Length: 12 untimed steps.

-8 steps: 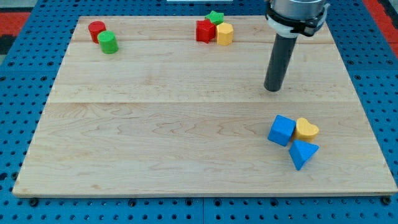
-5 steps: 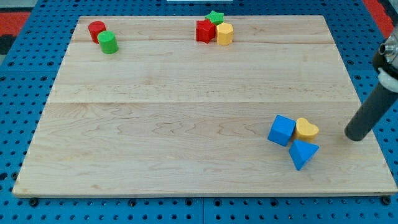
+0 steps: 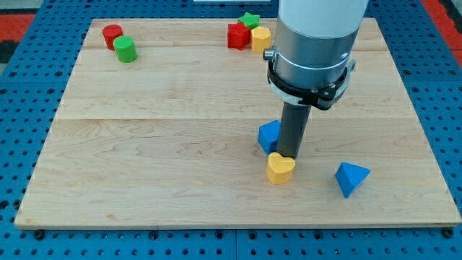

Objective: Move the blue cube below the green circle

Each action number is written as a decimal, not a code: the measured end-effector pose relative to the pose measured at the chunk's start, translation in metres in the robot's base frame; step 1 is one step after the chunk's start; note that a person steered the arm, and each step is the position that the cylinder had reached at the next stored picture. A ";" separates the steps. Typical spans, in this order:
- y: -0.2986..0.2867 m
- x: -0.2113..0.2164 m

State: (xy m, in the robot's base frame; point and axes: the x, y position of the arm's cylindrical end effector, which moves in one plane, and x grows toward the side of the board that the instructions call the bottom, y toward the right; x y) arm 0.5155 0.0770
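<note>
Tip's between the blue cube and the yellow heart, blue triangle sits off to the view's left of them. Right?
No. The blue triangle sits to the view's right. The camera view shows my tip between the blue cube and the yellow heart.

My tip (image 3: 290, 154) is resting on the wooden board (image 3: 166, 144), touching the yellow heart (image 3: 280, 168) just below it and partly hiding the blue cube (image 3: 270, 135) at its left. The blue triangle (image 3: 351, 178) is lying apart at the view's right. The green cylinder (image 3: 125, 49) is sitting beside the red cylinder (image 3: 112, 34) at top left; the red cube (image 3: 237, 35), green star (image 3: 250, 19) and yellow block (image 3: 260, 38) are clustering at top centre.
</note>
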 end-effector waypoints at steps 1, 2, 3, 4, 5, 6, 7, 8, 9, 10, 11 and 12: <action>0.000 0.000; 0.000 0.003; -0.006 0.000; -0.030 -0.023; -0.060 -0.053; -0.081 -0.073; -0.095 -0.083; -0.103 -0.073; -0.059 -0.055; -0.019 -0.066; -0.025 -0.089; -0.055 -0.122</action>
State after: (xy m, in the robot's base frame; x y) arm 0.3932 0.0219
